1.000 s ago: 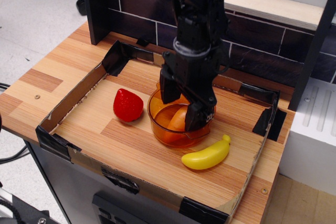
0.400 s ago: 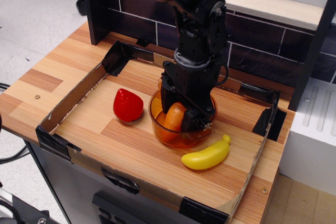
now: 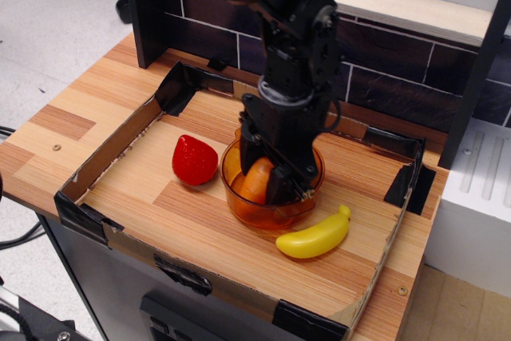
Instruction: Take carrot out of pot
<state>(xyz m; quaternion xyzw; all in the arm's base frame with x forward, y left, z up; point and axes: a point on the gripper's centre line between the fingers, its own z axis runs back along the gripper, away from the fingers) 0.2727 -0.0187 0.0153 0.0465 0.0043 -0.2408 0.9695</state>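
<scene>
The translucent orange pot (image 3: 267, 212) stands in the middle of the cardboard tray (image 3: 120, 145). The orange carrot (image 3: 259, 180) is inside it, between my gripper's fingers. My black gripper (image 3: 266, 184) reaches down into the pot from above and is shut on the carrot. One finger is left of the carrot, the other (image 3: 285, 187) right of it. The carrot's lower tip is hidden by the pot wall and fingers.
A red strawberry (image 3: 194, 160) lies just left of the pot. A yellow banana (image 3: 314, 237) lies at the pot's front right. Low cardboard walls with black tape corners ring the tray. A dark tiled backboard (image 3: 399, 77) rises behind.
The gripper's fingers closed from open around the carrot to shut on it. Gripper, carrot and pot shifted slightly left.
</scene>
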